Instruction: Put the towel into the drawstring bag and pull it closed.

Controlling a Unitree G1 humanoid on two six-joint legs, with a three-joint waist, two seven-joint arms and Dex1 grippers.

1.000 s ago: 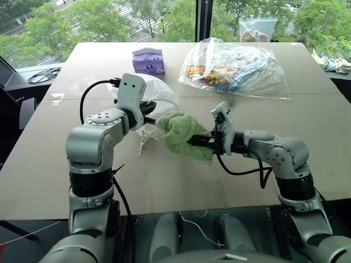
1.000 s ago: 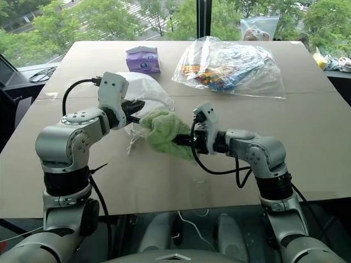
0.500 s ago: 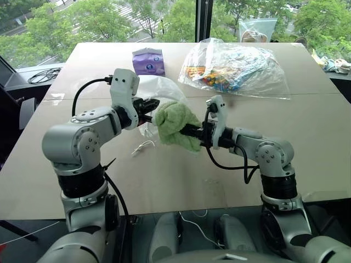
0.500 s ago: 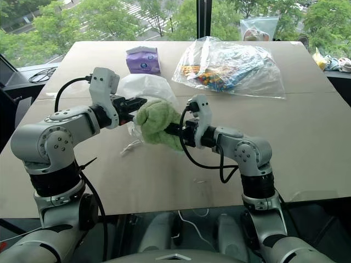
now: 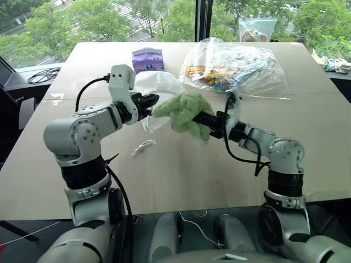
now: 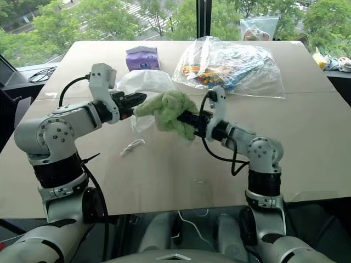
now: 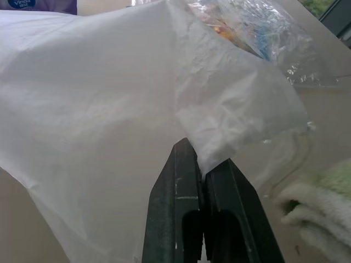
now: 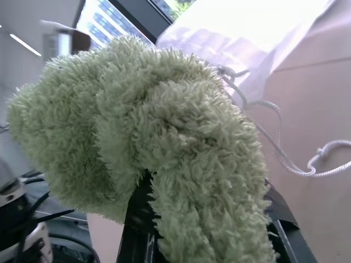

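Left eye view. We list: desk [image 5: 181, 175], tan, two boards butted. Left hand [image 5: 149, 102], pressed together on a fold of the drawstring bag [image 5: 159, 87], holding it lifted off the desk, we judge so its mouth faces the towel. Right hand [image 5: 205, 118], pinching the towel [image 5: 185, 109], pale green and lumpy, raised at 3 o'clock of the bag and touching it. Cord end [image 5: 143, 147] lies knotted on the desk at 6 o'clock of the bag. Purple tissue box [image 5: 148, 58] at 12 o'clock of the bag; clear plastic bag of colourful items [image 5: 236, 68] at 2 o'clock, close beside it.

Right eye view. Same holdings; towel not yet inside the bag.

Left wrist view. Two black fingers [image 7: 178, 203] closed flat on thin white translucent fabric; the bag fans out beyond them. Towel edge at 4 o'clock of the fingers.

Right wrist view. Towel bunched over the fingers, hiding them; white drawstring [image 8: 274, 142] trails at 3 o'clock. We judge insertion the step in hand; whether the mouth is open we cannot tell.
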